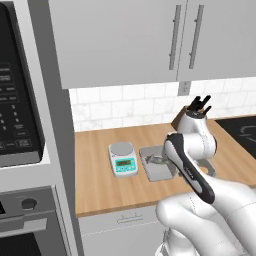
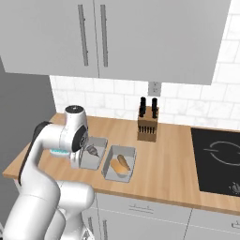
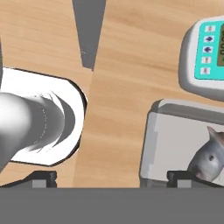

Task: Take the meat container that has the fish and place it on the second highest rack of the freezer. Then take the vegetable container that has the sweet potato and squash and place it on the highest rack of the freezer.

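On the wooden counter [image 2: 164,159], the meat container [image 1: 156,165] sits near the front edge, just right of a small kitchen scale [image 1: 123,158] with a teal display, and the vegetable container [image 2: 119,163] with its orange-tan sweet potato and squash [image 2: 120,163] lies just beside it on the other side, closer to the knife block [image 2: 148,123] and the black cooktop [image 2: 216,161]. There's a decent stretch of bare wood between the trays and the tiled backsplash, and more between the vegetable container and the cooktop, so the tightest spot is really the scale crowding the meat tray's one side. Upper cabinets [image 2: 108,37] hang overhead, and a tall oven stack [image 1: 22,125] walls off the counter's left end. The arm is folded up over the front edge, elbow high, with the wrist bent so the hand looks down at the meat container. In the hand view the gripper [image 3: 113,178] has its fingers spread wide apart with nothing between them, one fingertip [image 3: 43,177] over bare wood and the other over the tray's grey floor, right next to the fish [image 3: 210,157]. Can't tell from the pictures how far above the tray the tips actually are.
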You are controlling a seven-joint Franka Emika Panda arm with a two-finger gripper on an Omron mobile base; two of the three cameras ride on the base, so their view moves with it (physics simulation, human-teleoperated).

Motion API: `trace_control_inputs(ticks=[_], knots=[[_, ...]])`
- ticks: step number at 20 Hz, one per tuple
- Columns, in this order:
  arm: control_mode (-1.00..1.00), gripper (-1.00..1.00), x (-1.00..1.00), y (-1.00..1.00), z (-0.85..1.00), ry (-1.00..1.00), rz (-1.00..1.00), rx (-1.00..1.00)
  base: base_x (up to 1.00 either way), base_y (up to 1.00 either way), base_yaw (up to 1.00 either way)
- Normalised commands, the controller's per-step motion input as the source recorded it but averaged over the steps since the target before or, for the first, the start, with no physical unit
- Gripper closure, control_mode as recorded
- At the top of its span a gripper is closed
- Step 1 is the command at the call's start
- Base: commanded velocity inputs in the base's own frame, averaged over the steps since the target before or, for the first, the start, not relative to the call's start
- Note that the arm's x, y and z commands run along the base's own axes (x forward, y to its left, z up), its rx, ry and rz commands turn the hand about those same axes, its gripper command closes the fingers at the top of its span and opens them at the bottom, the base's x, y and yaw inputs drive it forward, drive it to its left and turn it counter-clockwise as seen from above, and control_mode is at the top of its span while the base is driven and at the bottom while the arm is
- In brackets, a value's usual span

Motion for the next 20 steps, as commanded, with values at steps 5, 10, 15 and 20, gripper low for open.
trace_control_inputs(ticks=[5,10,15,20], knots=[[-1.00,-1.00,0.11,0.00,-0.07,0.00,0.05,0.00,0.00,0.00,0.00],[-1.00,-1.00,0.20,0.00,-0.13,0.00,0.05,0.00,0.00,0.00,0.00],[-1.00,-1.00,0.14,0.00,-0.23,0.00,0.04,0.00,0.00,0.00,0.00],[-1.00,-1.00,0.02,0.00,-0.24,-0.01,0.05,0.00,0.00,0.00,0.00]])
